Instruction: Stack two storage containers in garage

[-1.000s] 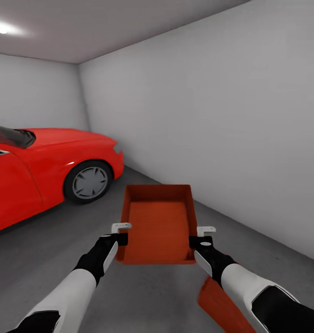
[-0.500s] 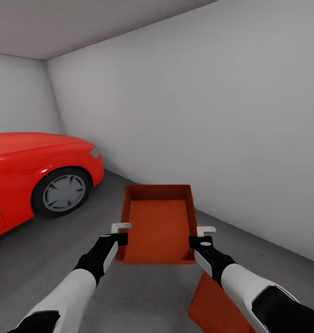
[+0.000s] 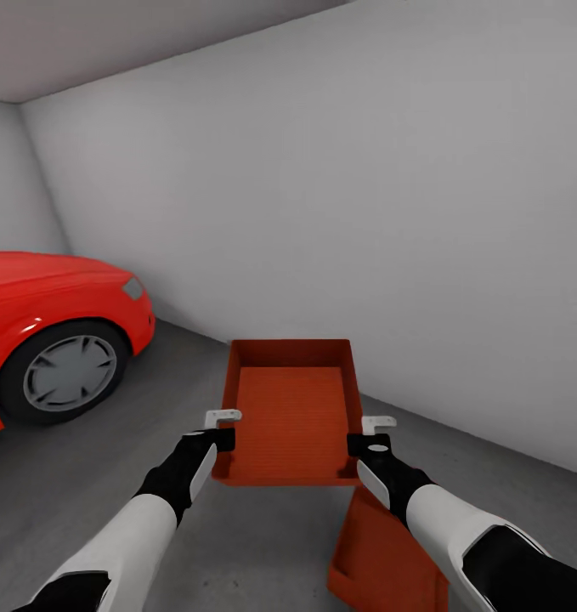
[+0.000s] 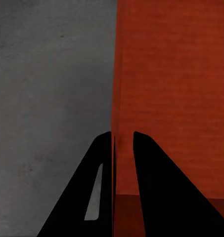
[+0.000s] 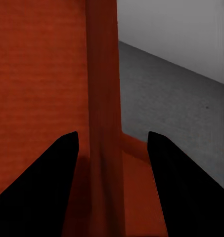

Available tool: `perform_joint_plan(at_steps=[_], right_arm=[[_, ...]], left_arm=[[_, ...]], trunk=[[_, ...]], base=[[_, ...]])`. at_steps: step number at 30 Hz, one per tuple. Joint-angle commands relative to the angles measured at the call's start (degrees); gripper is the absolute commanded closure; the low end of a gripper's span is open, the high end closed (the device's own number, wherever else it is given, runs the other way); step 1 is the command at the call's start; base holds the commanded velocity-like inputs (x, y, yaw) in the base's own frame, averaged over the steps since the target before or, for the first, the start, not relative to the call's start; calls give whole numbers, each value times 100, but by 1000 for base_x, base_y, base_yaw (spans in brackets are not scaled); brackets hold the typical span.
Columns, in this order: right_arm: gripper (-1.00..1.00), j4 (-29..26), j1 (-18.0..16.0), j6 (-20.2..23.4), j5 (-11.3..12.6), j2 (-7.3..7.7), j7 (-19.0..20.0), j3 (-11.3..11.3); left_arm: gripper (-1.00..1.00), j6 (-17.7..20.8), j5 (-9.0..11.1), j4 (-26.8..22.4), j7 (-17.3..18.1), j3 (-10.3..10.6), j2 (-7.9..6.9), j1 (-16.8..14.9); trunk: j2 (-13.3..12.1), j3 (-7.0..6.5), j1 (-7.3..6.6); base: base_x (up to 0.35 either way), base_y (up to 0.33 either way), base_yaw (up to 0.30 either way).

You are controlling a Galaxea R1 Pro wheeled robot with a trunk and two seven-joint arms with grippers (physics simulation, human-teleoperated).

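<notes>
- The left claw [image 3: 223, 429] is pinched narrow over the left wall of the carried storage container [image 3: 290, 408]; in the left wrist view its fingers [image 4: 156, 182] sit one on each side of that thin wall, nearly closed on it.
- The right claw [image 3: 369, 433] straddles the opposite wall. In the right wrist view its fingers [image 5: 45, 182] stand wider apart with the wall between them, and I cannot tell for sure whether both pads press it (it looks like a looser hold than the left).
- The carried container hangs level between the two claws, open side up, above the garage floor [image 3: 84, 476] and facing the white wall [image 3: 364, 212].
- The second storage container [image 3: 381, 552] lies on the floor just below and behind the right claw, partly hidden by the right forearm and seemingly skewed relative to the carried one.
- The red car [image 3: 50, 331] stands well off beyond the left claw.
- Risks from here, as I judge them:
  - The box is carried only by two thin walls, so if the claws drift apart or together it could twist or slip, most likely from the right side.
  - Lowering without squaring up to the skewed lower box could land a corner on its rim, leaving the stack tilted or sliding off.
  - The right forearm hides part of the target (alignment there is guesswork).
</notes>
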State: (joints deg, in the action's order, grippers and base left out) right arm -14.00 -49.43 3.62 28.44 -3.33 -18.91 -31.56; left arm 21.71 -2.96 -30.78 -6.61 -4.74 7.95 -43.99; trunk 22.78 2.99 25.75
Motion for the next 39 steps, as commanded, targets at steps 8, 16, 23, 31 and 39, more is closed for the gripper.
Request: perform_joint_plan(at_steps=[8,16,23,31,39], right_arm=[[100,2,-5,33,-32,-1,-60,-26],[100,2,-5,33,-32,-1,-60,-26],[100,2,-5,33,-32,-1,-60,-26],[100,2,-5,33,-32,-1,-60,-26],[100,2,-5,33,-32,-1,-60,-26]], left_arm=[[100,35,-29,-16,-15,-61,119,-5],[100,35,-29,-16,-15,-61,119,-5],[100,35,-29,-16,-15,-59,119,-5],[100,43,-27,-12,-15,-54,119,-5],[100,38,-29,-15,-15,-57,119,-5]], trunk=[[14,13,4],[14,13,4],[14,13,4],[14,13,4],[14,13,4]], base=[[0,0,-252],[0,0,-252],[0,0,-252],[214,115,-252],[290,120,-252]])
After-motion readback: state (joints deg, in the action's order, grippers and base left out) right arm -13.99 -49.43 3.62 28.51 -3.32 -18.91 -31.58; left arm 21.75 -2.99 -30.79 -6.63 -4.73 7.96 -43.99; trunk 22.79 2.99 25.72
